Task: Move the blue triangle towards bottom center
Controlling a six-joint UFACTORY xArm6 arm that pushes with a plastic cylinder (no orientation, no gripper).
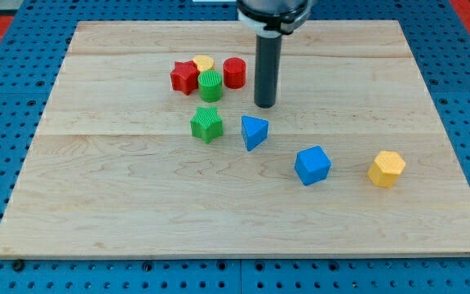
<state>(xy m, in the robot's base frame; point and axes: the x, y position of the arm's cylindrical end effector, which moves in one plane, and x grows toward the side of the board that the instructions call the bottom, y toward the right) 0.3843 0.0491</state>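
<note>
The blue triangle (254, 131) lies near the middle of the wooden board (137, 212). My tip (265, 105) stands just above it and slightly to its right in the view, a small gap apart from it. The dark rod comes down from the view's top.
A green star (207, 124) lies to the left of the blue triangle. A red star (184, 77), a yellow block (204, 63), a green cylinder (210, 86) and a red cylinder (234, 73) cluster at upper left. A blue cube (312, 166) and a yellow hexagon block (387, 169) lie at right.
</note>
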